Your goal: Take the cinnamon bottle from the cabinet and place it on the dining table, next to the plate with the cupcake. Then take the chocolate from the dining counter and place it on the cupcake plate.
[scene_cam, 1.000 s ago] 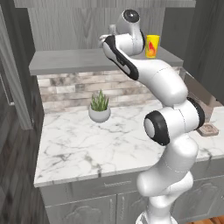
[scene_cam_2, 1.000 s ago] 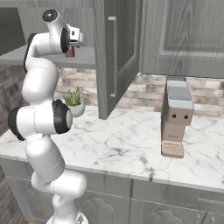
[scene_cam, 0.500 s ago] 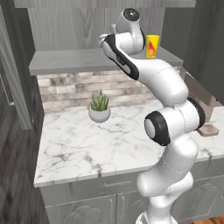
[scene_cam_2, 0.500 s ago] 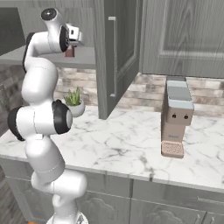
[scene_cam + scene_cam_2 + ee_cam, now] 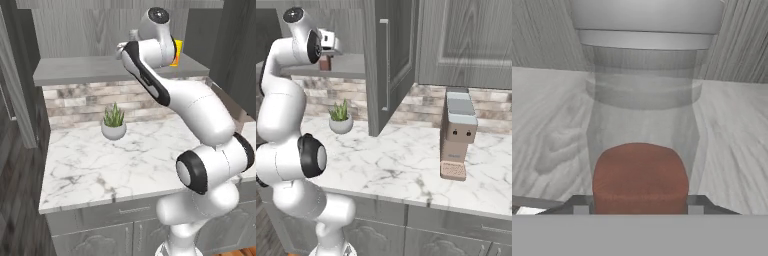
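My gripper is up inside the open cabinet, level with the cabinet shelf, and my hand view looks straight at the cinnamon bottle from very close. The bottle is held upright in my gripper, long axis vertical, its grey cap at the top and the brown powder settled in the lower part of the clear body. My jaws sit at either side of its base, pressing the glass. From the right base view the bottle shows just below my hand. A yellow cup stands on the shelf behind my wrist.

On the marble table below sit a small potted plant and, further right, a coffee machine. The cabinet door hangs open.
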### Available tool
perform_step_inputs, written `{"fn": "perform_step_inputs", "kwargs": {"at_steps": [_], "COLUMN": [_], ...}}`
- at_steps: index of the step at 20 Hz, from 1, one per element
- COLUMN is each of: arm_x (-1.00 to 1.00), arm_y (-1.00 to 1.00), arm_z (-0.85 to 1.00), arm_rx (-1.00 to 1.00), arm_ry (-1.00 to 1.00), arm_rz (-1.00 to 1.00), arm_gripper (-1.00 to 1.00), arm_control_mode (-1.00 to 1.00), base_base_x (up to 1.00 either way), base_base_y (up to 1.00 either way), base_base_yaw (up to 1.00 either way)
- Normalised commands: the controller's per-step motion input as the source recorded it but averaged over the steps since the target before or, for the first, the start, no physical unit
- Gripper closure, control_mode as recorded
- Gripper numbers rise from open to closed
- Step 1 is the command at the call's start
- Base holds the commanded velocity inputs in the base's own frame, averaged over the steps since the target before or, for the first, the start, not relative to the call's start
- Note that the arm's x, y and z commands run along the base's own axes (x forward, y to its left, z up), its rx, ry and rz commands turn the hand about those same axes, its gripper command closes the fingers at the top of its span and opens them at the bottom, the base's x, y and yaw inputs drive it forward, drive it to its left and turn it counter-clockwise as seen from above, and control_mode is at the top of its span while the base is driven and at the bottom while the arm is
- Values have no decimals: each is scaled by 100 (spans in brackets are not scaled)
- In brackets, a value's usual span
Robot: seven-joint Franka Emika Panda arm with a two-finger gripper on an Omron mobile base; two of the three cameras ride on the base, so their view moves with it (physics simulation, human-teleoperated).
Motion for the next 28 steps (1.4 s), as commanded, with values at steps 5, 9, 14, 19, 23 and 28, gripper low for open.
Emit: {"fn": "perform_step_inputs", "kwargs": {"at_steps": [5,9,14,19,23,28], "arm_x": [-100,-100,-100,-79,-47,-50], "arm_y": [0,0,0,0,0,-13], "arm_z": [0,0,1,13,0,0], "arm_rx": [-1,0,0,0,0,3], "arm_ry": [-3,0,0,0,-1,0], "arm_rz": [2,0,0,0,0,0], "arm_gripper": [100,100,100,100,100,100], "arm_control_mode": [-100,-100,-100,-100,-100,-100], "base_base_x": [0,0,0,0,0,0], "base_base_y": [0,0,0,0,0,0], "base_base_yaw": [0,0,0,0,0,0]}}
